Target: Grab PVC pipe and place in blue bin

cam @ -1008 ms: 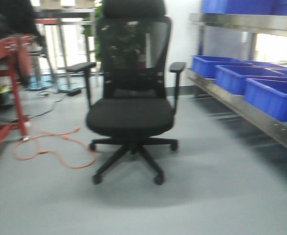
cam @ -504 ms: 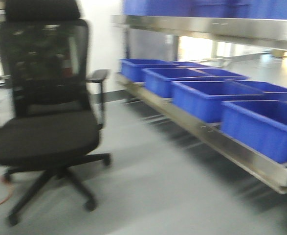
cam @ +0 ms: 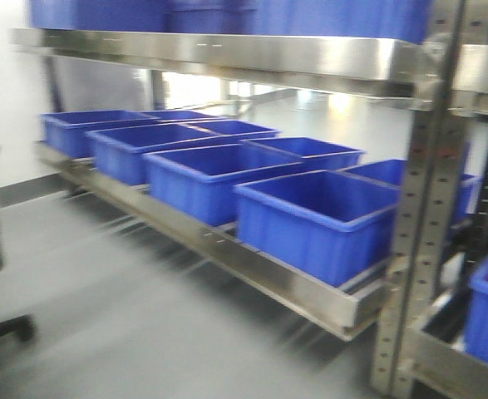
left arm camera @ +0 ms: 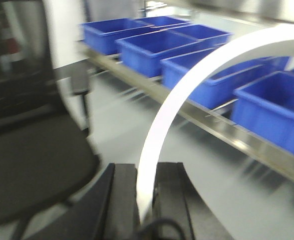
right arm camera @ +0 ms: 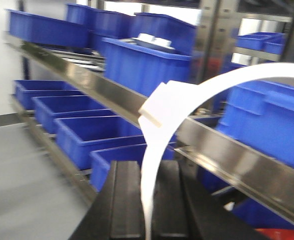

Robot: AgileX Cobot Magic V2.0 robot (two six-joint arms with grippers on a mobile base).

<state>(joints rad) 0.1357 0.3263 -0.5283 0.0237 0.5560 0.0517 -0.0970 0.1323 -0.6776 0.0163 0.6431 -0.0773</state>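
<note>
Holds the white PVC pipe (left arm camera: 157, 135) tight between the left fingers (left arm camera: 121, 200). Sticks up from there and bends over to the right in a big arc, up in the air. Grips another white bent piece (right arm camera: 151, 165) the same way in the right fingers (right arm camera: 124, 200), with a blocky lump (right arm camera: 159, 107) partway up. Past the pipe, blue bins (cam: 310, 237) in a row on a long steel counter (cam: 252, 266). Down on the left, a black chair (left arm camera: 31, 165). All a bit blurry.
</note>
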